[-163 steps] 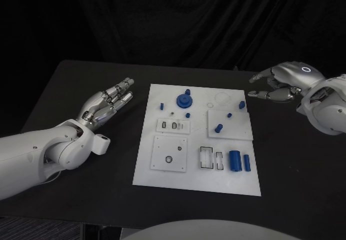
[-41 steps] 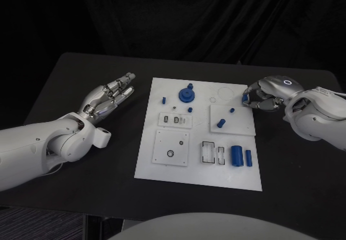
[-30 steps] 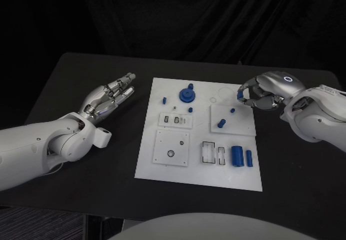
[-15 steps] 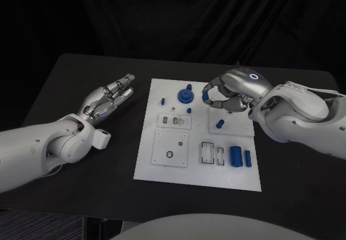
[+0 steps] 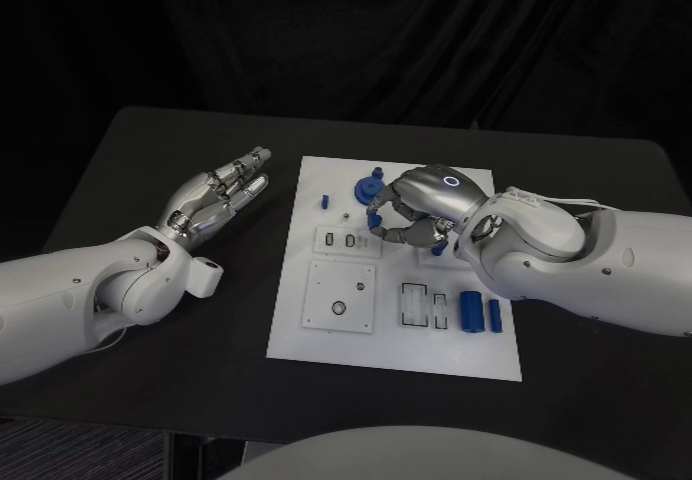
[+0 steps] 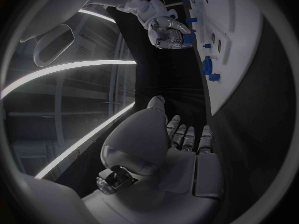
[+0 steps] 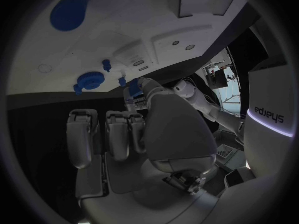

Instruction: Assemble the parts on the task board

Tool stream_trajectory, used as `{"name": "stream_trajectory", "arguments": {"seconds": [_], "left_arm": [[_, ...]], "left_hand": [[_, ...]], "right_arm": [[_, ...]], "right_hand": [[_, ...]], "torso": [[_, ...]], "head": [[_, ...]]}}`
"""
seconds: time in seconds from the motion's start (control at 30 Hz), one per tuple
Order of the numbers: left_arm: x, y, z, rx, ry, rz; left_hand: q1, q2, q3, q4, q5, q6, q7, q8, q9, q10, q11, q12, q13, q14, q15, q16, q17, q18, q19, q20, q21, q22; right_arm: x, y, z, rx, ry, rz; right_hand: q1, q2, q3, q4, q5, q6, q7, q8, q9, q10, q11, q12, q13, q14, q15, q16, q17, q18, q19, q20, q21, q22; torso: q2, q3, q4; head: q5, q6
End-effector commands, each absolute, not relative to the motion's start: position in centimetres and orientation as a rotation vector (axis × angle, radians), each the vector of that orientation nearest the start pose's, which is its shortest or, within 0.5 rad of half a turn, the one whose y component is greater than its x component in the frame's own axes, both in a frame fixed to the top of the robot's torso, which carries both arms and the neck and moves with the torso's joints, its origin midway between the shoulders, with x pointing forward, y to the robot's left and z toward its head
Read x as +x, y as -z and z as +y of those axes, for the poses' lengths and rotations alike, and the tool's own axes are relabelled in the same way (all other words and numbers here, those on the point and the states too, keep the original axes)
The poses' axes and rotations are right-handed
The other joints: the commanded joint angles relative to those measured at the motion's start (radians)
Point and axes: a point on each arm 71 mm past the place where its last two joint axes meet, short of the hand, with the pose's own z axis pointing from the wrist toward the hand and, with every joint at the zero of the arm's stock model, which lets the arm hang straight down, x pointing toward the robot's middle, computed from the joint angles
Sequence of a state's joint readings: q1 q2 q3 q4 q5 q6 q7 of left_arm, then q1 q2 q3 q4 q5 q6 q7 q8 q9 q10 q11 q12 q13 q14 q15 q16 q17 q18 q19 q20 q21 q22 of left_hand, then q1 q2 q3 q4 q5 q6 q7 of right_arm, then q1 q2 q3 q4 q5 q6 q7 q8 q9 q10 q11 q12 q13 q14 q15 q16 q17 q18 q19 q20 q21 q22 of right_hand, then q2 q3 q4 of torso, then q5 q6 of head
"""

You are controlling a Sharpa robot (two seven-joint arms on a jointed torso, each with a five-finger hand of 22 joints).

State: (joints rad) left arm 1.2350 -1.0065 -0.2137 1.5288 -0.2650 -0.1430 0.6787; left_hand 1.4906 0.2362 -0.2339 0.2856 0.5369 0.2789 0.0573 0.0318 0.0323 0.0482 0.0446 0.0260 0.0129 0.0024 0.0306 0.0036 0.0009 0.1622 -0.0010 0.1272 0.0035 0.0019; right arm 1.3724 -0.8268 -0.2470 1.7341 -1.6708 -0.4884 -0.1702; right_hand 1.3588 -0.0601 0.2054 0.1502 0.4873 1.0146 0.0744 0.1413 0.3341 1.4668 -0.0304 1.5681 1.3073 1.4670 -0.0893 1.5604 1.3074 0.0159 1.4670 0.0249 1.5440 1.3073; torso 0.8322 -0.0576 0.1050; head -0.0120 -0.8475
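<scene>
No legible text — none anywhere

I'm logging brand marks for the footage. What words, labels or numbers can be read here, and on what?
"Sharpa", upside down, on a white casing.
Task board: no readable print.
Right hand, pinching a blue part: a glowing ring on its back, no letters.

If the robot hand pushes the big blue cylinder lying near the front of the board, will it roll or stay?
The big blue cylinder lies on its side on the flat white task board, so it probably rolls sideways. It looks rigid and smooth, perhaps slippery to pinch.
</scene>
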Motion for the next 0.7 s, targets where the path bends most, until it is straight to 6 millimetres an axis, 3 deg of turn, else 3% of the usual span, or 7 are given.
{"name": "stream_trajectory", "arguments": {"seconds": [0.03,0.17,0.7], "left_arm": [[45.2,19.0,27.3,-0.610,1.690,1.316],[45.3,19.0,27.2,-0.609,1.692,1.318],[45.4,19.1,27.2,-0.610,1.694,1.321]], "left_hand": [[0.013,0.001,0.007,-0.002,0.007,-0.002,0.004,0.001,0.001,-0.001,0.007,-0.003,0.000,-0.002,0.007,-0.004,-0.001,0.007,0.002,0.009,-0.003,-0.001],[0.013,0.001,0.007,-0.002,0.007,-0.002,0.004,0.001,0.001,-0.001,0.007,-0.003,0.000,-0.002,0.007,-0.004,-0.001,0.007,0.002,0.009,-0.003,-0.001],[0.013,0.001,0.007,-0.002,0.007,-0.002,0.005,0.001,0.001,-0.002,0.006,-0.003,0.000,-0.002,0.007,-0.004,-0.001,0.007,0.002,0.009,-0.003,-0.001]], "right_arm": [[44.0,15.8,-13.7,-0.450,-0.628,1.465],[44.0,16.3,-13.5,-0.449,-0.608,1.483],[44.2,17.5,-12.9,-0.465,-0.582,1.537]], "right_hand": [[-0.007,-0.012,0.000,-0.005,0.009,0.016,-0.010,0.006,0.020,0.104,0.002,0.003,0.264,0.096,0.001,-0.006,0.226,-0.005,0.084,-0.003,-0.008,0.249],[-0.013,-0.014,-0.001,-0.005,0.011,0.014,-0.007,0.004,0.022,0.104,0.005,0.003,0.264,0.095,0.002,-0.007,0.223,-0.004,0.083,-0.002,-0.011,0.248],[-0.022,-0.013,0.002,-0.011,-0.003,0.010,-0.005,0.001,0.026,0.104,0.008,0.003,0.264,0.093,0.005,-0.011,0.214,-0.002,0.079,0.000,-0.018,0.245]], "torso": [[0.000,0.0005,-0.0023],[-0.001,0.0007,0.0002],[0.000,0.0003,0.0003]], "head": [[0.002,-0.004],[-0.001,-0.005],[0.001,-0.009]]}}
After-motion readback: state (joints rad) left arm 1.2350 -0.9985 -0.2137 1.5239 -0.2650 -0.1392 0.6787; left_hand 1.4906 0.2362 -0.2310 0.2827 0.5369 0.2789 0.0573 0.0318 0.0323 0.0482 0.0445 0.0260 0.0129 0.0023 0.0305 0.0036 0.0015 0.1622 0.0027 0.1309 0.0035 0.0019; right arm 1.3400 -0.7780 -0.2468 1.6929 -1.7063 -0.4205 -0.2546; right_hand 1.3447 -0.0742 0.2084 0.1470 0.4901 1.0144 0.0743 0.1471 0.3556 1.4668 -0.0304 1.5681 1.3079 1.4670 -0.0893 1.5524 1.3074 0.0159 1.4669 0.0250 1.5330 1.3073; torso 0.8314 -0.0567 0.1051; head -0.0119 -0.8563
